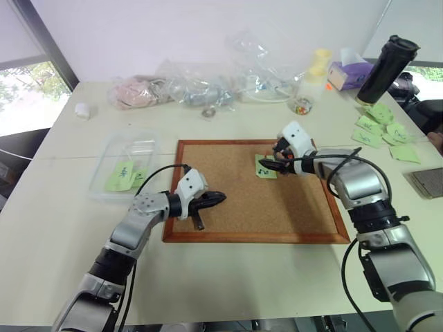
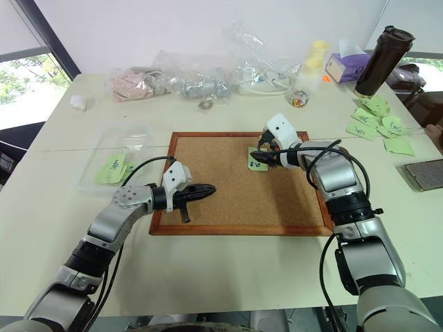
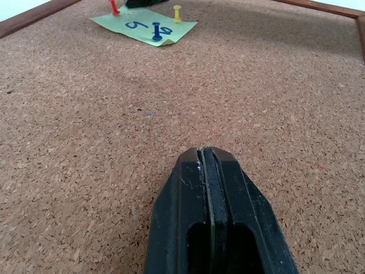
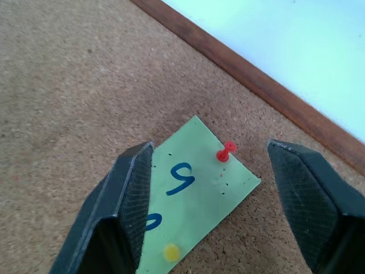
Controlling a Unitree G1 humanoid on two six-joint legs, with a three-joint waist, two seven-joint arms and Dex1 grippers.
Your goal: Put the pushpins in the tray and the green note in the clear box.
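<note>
At the left of the surface (image 1: pixel 55 228) lay the clear box (image 1: pixel 111 169), its long axis running away from the robot, with light-green notes (image 1: pixel 123 176) inside it; the tray could not be made out. Just right of the box lay the corkboard (image 1: pixel 235 207), its long side across the view. The left arm reached in from the lower left, forearm angled up and to the right; the left end effector (image 1: pixel 214 198) sat clenched over the board's near left part, fingers pressed together with nothing between them, pointing right and slightly down toward the cork.

Further right, near the board's far right part, the green note (image 4: pixel 197 191) lay flat on the cork, pinned; it was square, with no long axis, and sat with its edges roughly parallel to the board's wooden frame; a "9" showed on it. Three pushpins stood upright in it: a red pushpin (image 4: pixel 226 151) near one corner, a blue pushpin (image 3: pixel 157 31) by the writing, and a yellow pushpin (image 3: pixel 177 12) near another corner.

The right arm came in from the lower right, elbow bent, forearm heading up and left; the right end effector (image 4: pixel 208 171) stood released just above the note, fingers spread wide to either side of the red pushpin and apart from it, tilted downward. At the far right of the surface lay more loose green notes (image 1: pixel 381 128) beside a dark bottle (image 1: pixel 386 69).
</note>
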